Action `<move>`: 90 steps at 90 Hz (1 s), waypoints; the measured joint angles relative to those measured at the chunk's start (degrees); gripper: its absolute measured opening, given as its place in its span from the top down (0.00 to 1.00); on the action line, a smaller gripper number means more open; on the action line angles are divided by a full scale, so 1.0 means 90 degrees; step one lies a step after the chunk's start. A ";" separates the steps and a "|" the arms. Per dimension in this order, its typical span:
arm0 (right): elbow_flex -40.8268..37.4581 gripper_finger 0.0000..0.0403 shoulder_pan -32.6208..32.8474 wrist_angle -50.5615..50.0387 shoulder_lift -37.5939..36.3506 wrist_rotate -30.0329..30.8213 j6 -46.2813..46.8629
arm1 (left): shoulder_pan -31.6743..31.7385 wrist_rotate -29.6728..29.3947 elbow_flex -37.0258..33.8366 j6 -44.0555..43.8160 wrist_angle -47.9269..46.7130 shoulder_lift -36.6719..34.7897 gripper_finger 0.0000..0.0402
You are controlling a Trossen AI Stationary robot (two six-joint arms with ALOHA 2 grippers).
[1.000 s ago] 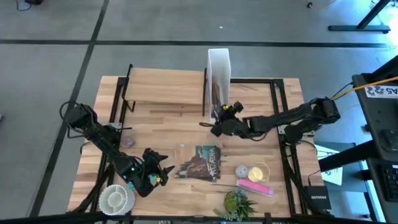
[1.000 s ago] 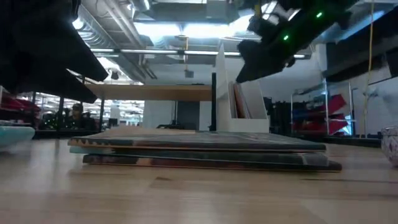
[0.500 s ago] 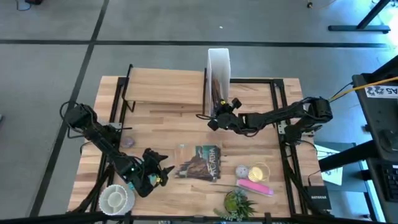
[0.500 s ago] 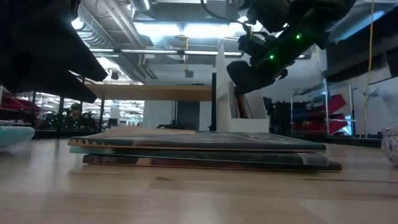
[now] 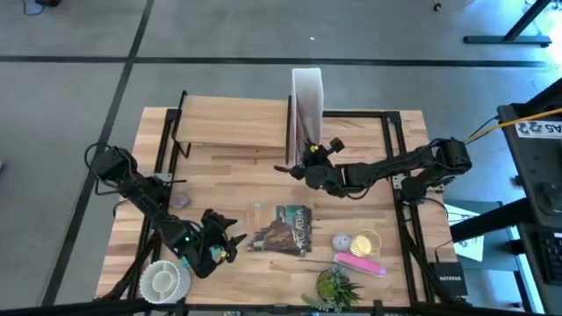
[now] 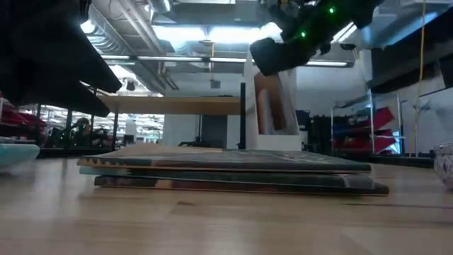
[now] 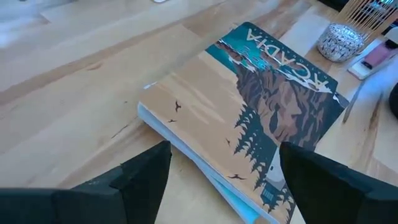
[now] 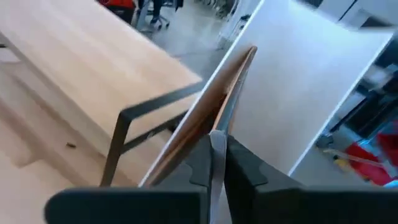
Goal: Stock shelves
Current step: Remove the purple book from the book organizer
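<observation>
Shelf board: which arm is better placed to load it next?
Right, likely. The right gripper is shut on a thin book at the white file box, beside the shelf board. The left gripper hangs open near the Acadia book.

Non-task items on the tabletop

A stack of books topped by an "Acadia" cover lay flat near a white bowl, a pink case, a small plant and a white file box.
</observation>
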 joint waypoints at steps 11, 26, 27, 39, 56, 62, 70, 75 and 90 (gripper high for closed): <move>0.0341 0.99 0.0290 0.0018 0.0000 0.0677 -0.0687 | 0.0000 0.0000 0.0002 0.0002 -0.0001 0.0000 0.30; 0.0989 1.00 0.0812 0.0024 -0.0007 0.1416 -0.2084 | 0.0000 -0.0048 0.0002 0.0075 0.0000 0.0000 0.30; 0.1036 1.00 0.0861 0.0024 -0.0007 0.1427 -0.2194 | 0.0000 -0.0066 0.0002 0.0095 0.0000 0.0000 0.30; 0.1485 1.00 0.1537 0.0021 -0.0008 0.1403 -0.3403 | -0.0001 -0.0149 0.0002 0.0350 0.0004 -0.0002 0.30; 0.1574 1.00 0.2801 -0.0338 -0.0017 0.0827 -0.4573 | -0.0197 0.0095 0.0002 0.0673 0.0002 -0.0267 0.30; 0.1574 1.00 0.3213 -0.0887 -0.0017 0.0453 -0.4409 | -0.0316 0.0094 0.0016 0.0911 0.0000 -0.0466 0.30; 0.1573 1.00 0.3605 -0.1683 0.0005 -0.0258 -0.3763 | -0.0513 0.0065 0.0151 0.1507 0.0005 -0.0727 0.30; 0.1577 1.00 0.3729 -0.2174 0.0095 -0.0606 -0.3297 | -0.0655 -0.0024 0.0286 0.1959 0.0037 -0.0878 0.30; 0.1565 1.00 0.3986 -0.2640 0.0782 -0.0667 -0.2684 | -0.1036 -0.0593 0.0812 0.3223 0.0074 -0.1112 0.30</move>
